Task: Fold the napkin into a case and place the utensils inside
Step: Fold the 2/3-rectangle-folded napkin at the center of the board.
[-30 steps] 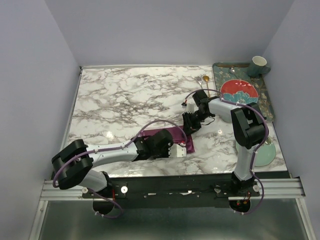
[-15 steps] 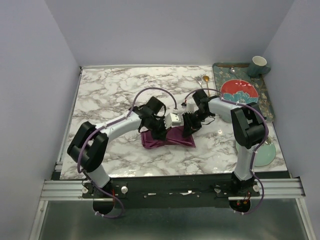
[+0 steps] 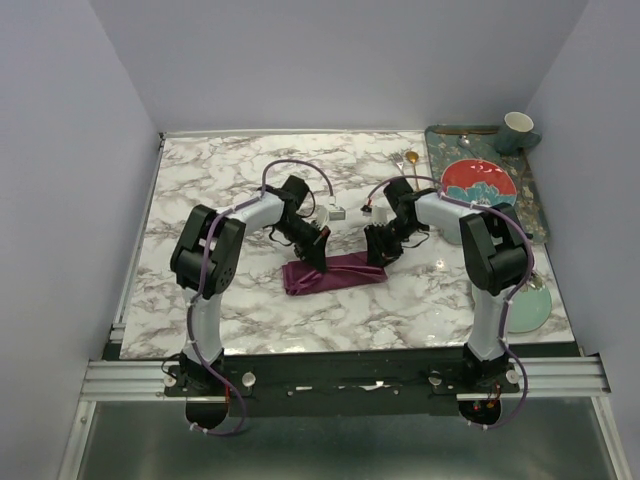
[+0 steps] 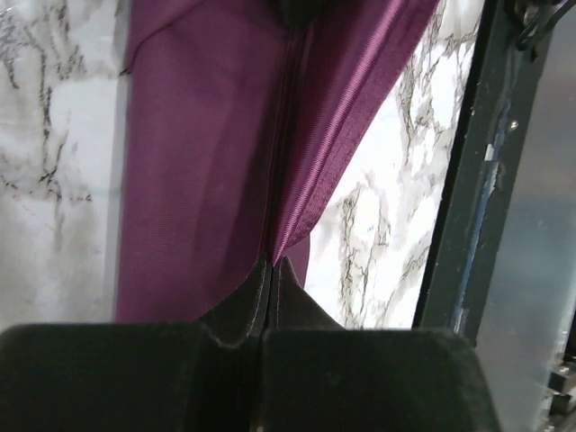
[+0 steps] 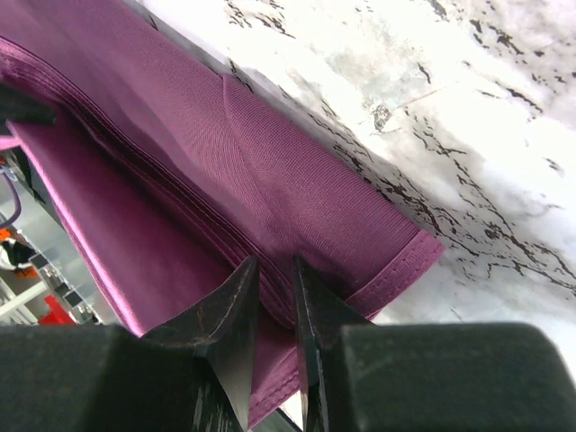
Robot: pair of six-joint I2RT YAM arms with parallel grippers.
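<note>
On the desk [image 3: 215, 190], centre | napkin [image 3: 340, 272] lies as narrow folded band | left end effector [image 4: 273, 270] clenched on its hem | right end effector [image 5: 274, 281] pinching a fold | likely light, limp, slippery satin: grip at hems

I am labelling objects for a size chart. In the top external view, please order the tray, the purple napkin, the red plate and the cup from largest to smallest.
1. tray
2. napkin and red plate: they look about alike, the napkin longer, the plate wider, so I do not rank them
3. cup
</note>
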